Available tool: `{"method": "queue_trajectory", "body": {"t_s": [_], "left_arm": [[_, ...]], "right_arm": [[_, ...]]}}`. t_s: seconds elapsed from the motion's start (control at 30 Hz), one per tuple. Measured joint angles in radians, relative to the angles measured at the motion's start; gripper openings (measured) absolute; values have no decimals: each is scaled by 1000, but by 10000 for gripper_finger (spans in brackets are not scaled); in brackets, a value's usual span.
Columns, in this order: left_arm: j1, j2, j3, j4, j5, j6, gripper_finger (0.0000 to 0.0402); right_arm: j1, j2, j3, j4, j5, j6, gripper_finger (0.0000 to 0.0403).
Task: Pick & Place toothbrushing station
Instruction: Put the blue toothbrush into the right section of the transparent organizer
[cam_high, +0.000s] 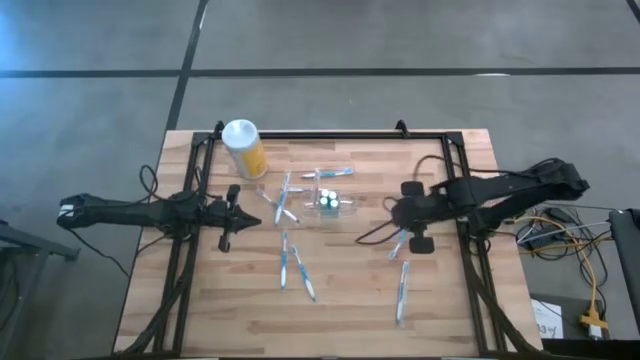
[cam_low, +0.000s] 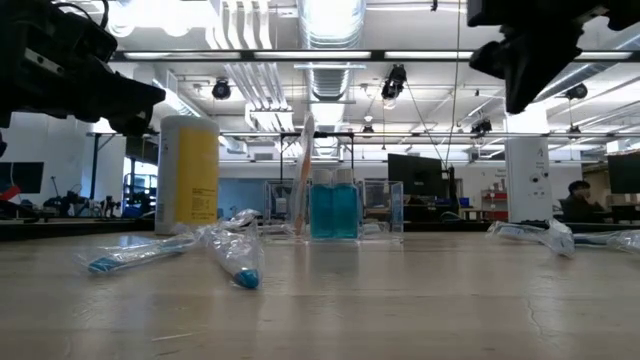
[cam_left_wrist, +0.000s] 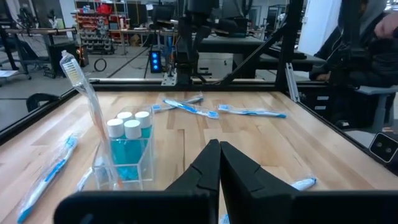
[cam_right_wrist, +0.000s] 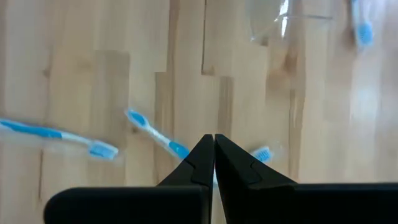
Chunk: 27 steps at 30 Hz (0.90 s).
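Left claw (cam_high: 240, 219) hangs above the worktop (cam_high: 440, 300), fingers pressed together, empty. Right claw (cam_high: 397, 216) likewise closed, holding nothing, over wrapped toothbrushes (cam_right_wrist: 155, 135). The toothbrushing station (cam_high: 329, 202) stands upright mid-worktop between both claws, apart from each. Judged light, rigid, slippery clear plastic, liable to tip; best gripped across its thin side walls, low down.

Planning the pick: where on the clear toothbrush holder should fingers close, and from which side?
Probably from above, closing across the narrow walls of the clear holder beside the blue bottles. It stands upright with an open top, and one toothbrush leans out of it, so keep clear of that end. Both grippers are shut and away from it.
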<state>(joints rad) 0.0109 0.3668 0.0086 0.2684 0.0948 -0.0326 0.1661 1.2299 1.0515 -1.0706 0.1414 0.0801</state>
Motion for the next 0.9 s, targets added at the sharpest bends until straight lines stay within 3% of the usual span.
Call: {"method": "queue_trajectory", "body": {"t_s": [0.2, 0.4, 0.53, 0.7, 0.9], "left_arm": [[0, 0, 0, 0, 1, -5, 6], [0, 0, 0, 0, 34, -6, 10], [0, 0, 0, 0, 40, -21, 7], [0, 0, -1, 0, 44, -28, 5], [0, 1, -1, 0, 44, -28, 10]], "right_arm": [[2, 147, 41, -23, -158, -168, 24], [2, 251, -7, -20, -271, -228, 91], [2, 301, -47, -18, -257, -291, 141], [2, 343, -75, 4, -134, -351, 191], [0, 343, -125, 113, -93, -428, 214]]}}
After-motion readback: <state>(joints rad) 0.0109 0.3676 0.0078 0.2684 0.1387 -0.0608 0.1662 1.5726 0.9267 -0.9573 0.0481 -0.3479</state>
